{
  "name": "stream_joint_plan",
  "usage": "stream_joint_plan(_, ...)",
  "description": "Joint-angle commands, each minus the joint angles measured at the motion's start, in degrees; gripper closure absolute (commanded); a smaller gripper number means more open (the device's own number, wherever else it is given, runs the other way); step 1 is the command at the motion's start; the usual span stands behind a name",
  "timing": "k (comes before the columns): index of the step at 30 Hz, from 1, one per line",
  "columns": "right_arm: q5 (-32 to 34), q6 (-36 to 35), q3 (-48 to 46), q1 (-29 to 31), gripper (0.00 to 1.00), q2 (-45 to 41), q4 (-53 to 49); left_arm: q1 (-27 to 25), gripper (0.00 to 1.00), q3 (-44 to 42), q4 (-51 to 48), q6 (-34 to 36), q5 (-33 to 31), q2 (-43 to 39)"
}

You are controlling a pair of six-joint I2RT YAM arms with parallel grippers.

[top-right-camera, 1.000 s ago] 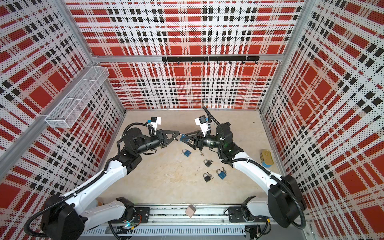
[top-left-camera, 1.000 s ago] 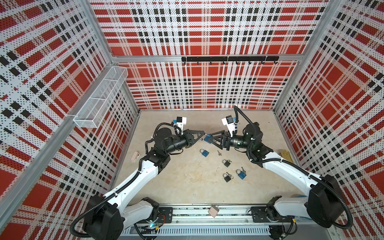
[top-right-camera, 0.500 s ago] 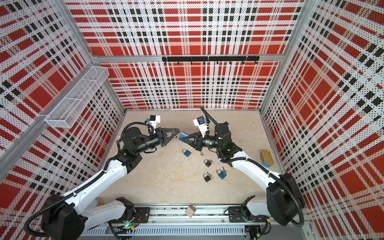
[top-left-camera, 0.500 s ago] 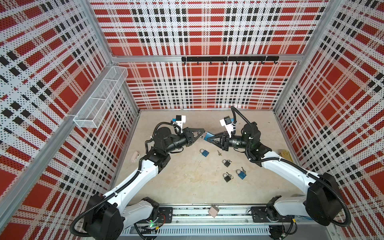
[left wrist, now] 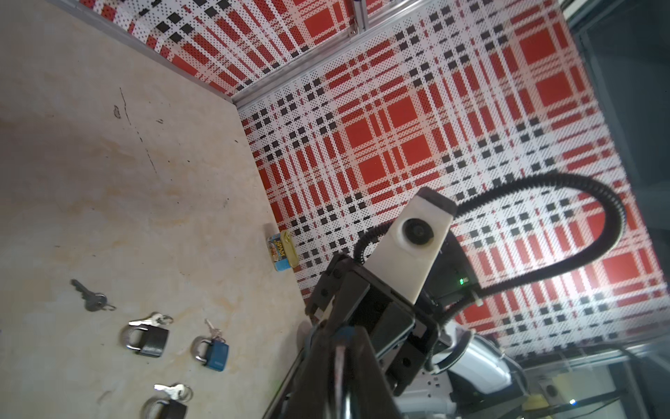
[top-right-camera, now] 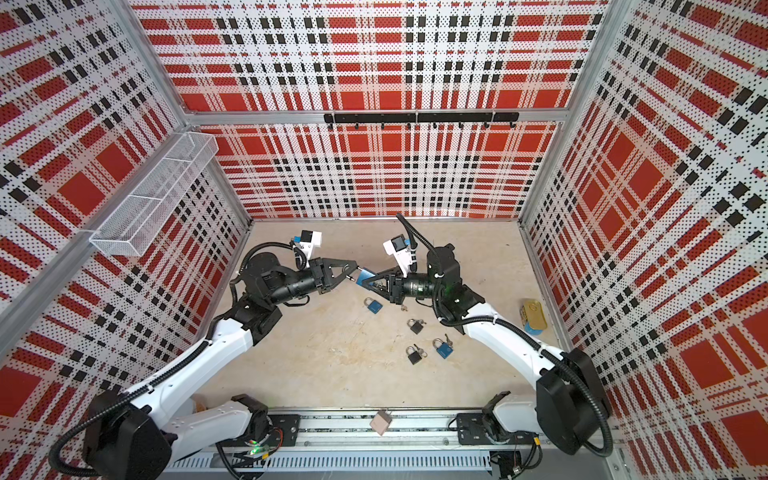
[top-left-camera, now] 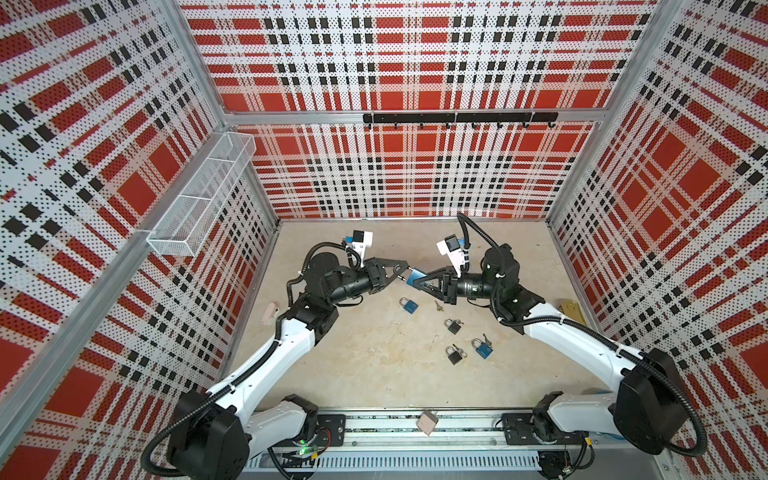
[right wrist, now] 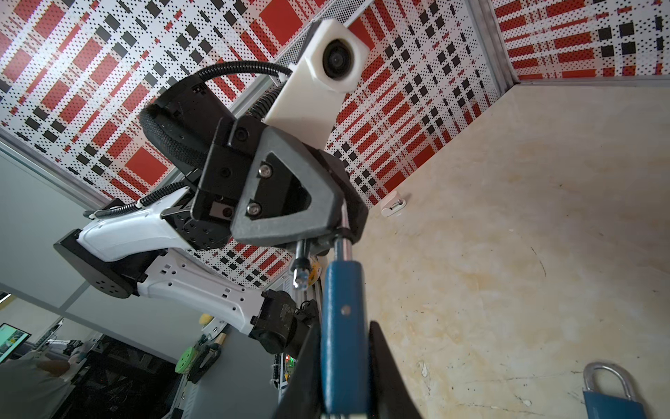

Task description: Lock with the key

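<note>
Above the middle of the floor, a blue padlock hangs between the two grippers. My right gripper is shut on its blue body. My left gripper is shut on the top of its silver shackle. The shackle stands open, with its free end out of the body. A loose key lies on the floor below the right gripper. No key shows in the held padlock.
On the floor lie a blue padlock, two black padlocks and another blue one, three of them with keys. A tin stands by the right wall and a small beige object by the left wall.
My right jaws, open around the blue padlock a second ago, have shut on its body. Both grippers have hardly moved.
</note>
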Motion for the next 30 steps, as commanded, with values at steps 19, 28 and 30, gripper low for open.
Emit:
stream_joint_plan(19,-4.5,4.7,4.7,-0.2,1.0,-1.3,-0.3,3.8,0.58,1.6,-0.2,6.4,8.3,2.9)
stream_joint_plan(28,-3.9,4.3,5.6,-0.1,1.0,-0.7,-2.3,2.2,0.62,1.3,3.8,4.9,11.7,3.2)
stream_joint_plan(30,-3.8,4.4,5.6,-0.2,1.0,-0.5,-2.3,2.2,0.63,0.9,4.1,4.5,12.4,2.6)
